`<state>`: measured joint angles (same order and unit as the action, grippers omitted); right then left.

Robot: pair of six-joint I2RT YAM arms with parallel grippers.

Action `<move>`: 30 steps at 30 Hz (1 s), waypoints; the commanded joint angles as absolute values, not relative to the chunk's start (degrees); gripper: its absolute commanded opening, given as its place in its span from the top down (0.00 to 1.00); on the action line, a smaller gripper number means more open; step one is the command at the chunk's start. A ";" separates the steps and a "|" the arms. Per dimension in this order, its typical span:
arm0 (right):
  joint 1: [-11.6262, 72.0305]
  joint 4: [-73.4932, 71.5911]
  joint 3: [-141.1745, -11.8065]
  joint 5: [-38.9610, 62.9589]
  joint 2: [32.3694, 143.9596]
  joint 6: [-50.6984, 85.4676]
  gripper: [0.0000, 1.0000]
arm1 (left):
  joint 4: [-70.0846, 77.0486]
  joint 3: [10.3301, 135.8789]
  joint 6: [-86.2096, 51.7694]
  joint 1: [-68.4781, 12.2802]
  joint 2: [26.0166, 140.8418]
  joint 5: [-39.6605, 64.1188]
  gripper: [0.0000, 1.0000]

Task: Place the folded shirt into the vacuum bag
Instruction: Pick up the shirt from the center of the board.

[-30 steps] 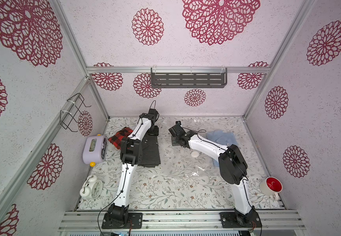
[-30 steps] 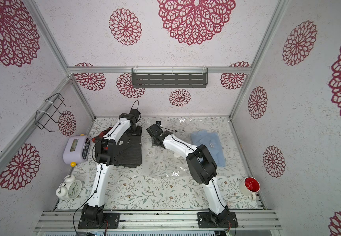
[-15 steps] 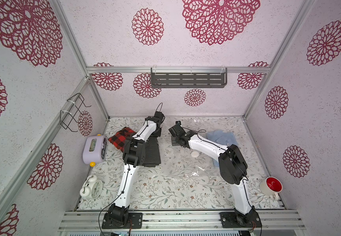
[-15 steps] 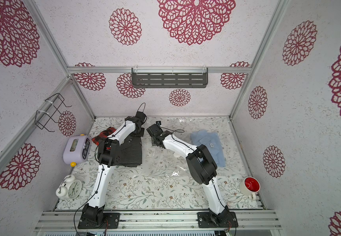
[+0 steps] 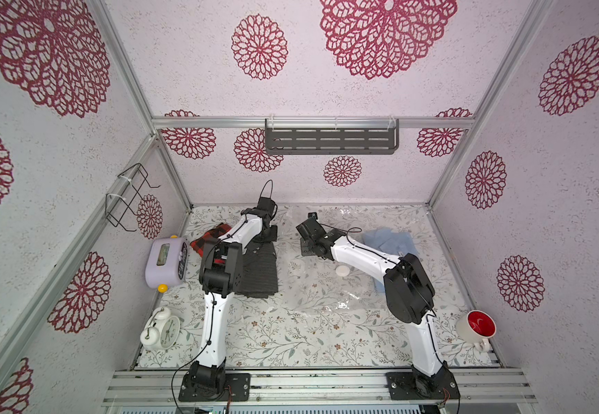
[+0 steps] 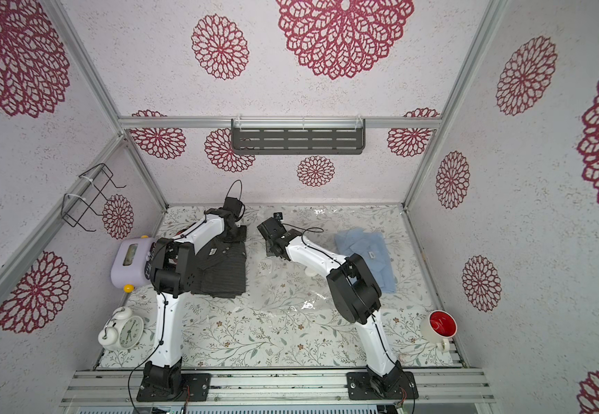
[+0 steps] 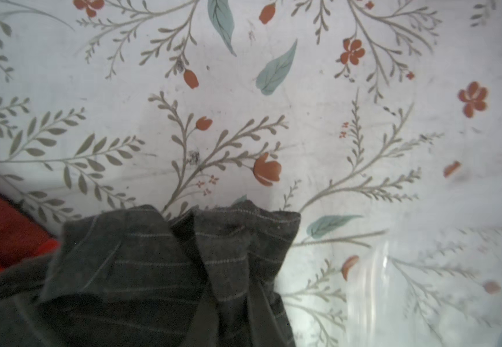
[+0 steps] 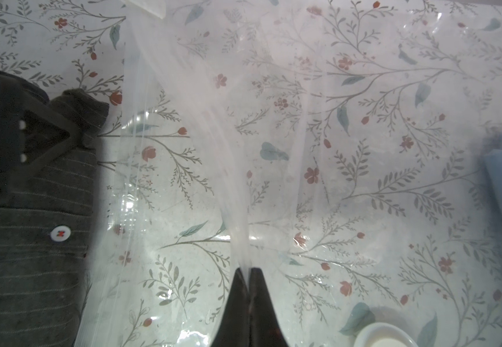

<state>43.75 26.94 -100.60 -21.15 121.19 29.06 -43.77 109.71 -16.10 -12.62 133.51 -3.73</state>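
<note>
Alarm clock (image 5: 162,328), purple radio (image 5: 165,261) left edge; red-lined mug (image 5: 475,324) right.

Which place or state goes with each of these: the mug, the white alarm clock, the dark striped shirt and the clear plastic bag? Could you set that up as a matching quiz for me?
Things:
1. mug
2. alarm clock
3. dark striped shirt
4. vacuum bag

Places or states:
A. pinched by the shut right tool
B. at the front left corner of the table
C. red inside, at the front right corner
D. lying beside the red checked cloth

Pairs: 1-C, 2-B, 3-D, 4-A
</note>
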 commanded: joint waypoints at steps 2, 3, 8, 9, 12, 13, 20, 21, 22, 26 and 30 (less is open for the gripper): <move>44.55 28.47 -102.16 -20.99 122.03 28.90 1.00 | -37.53 104.05 -17.40 -9.75 125.92 6.64 1.00; 44.72 28.56 -102.43 -21.03 122.32 28.96 1.00 | -37.14 102.76 -17.49 -9.20 124.98 8.08 1.00; 45.17 29.26 -104.08 -20.76 123.68 29.08 1.00 | -35.54 98.29 -17.20 -6.72 121.77 12.98 1.00; 45.26 29.44 -104.52 -20.80 123.96 29.06 1.00 | -35.19 97.46 -17.27 -6.23 121.20 14.25 1.00; 45.52 29.94 -105.87 -20.48 124.92 29.10 1.00 | -33.55 95.39 -17.65 -5.46 119.68 19.30 1.00; 45.66 30.12 -106.38 -20.35 125.21 29.10 1.00 | -32.91 94.96 -17.84 -5.46 119.33 21.06 1.00; 46.40 31.01 -108.10 -20.30 126.39 29.30 1.00 | -29.83 94.22 -20.36 -5.36 118.82 30.80 1.00; 46.41 31.02 -108.10 -20.33 126.39 29.35 1.00 | -29.43 94.09 -20.60 -5.36 118.67 31.63 1.00; 46.48 31.01 -108.09 -20.24 126.39 29.39 1.00 | -29.12 94.19 -20.86 -5.36 118.74 32.27 1.00; 46.83 30.97 -108.02 -20.05 126.47 29.39 1.00 | -28.51 95.13 -21.74 -5.36 119.72 34.16 1.00; 47.36 30.87 -107.93 -19.70 126.41 29.61 1.00 | -28.43 96.58 -22.79 -5.43 121.47 36.10 1.00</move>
<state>46.65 29.56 -106.50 -20.45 126.06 29.10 -31.05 94.59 -21.52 -5.23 121.51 31.94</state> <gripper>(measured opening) 0.043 0.134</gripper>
